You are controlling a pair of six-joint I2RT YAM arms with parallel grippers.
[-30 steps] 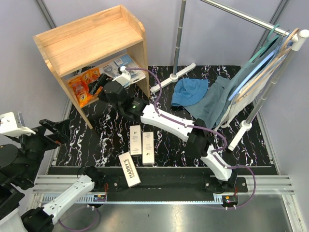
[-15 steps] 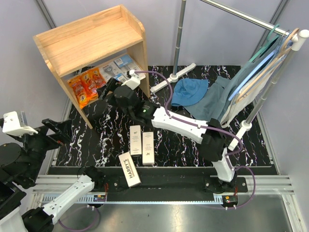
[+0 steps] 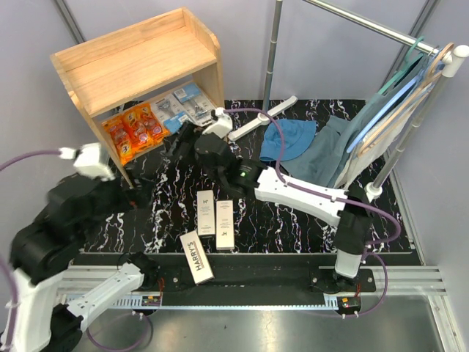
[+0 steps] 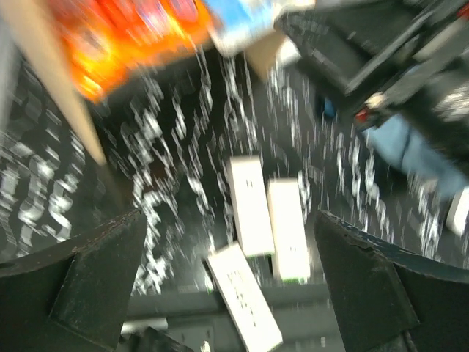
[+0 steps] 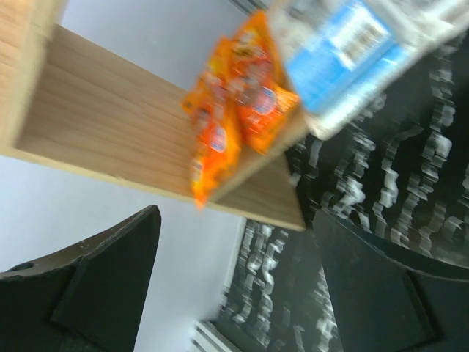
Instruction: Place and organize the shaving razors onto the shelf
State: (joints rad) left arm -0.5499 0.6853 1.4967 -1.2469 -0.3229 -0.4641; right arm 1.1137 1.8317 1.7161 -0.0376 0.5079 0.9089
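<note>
The right gripper (image 5: 234,216) has drawn back out of the lower level of the shelf (image 3: 139,59), and its fingers stand wide with nothing between them. The blue-and-clear blister packs (image 3: 179,103) now lie uncovered on that level, just right of the orange packs (image 3: 132,128). The left gripper (image 4: 229,216), also wide and empty, has swung in above the table (image 3: 293,227). I judge that two kinds are placed and the third comes next. Three white Harry's boxes (image 3: 207,211) lie flat on the near part of the table, well apart from the shelf. Two are side by side, and the third is nearer and tilted.
</note>
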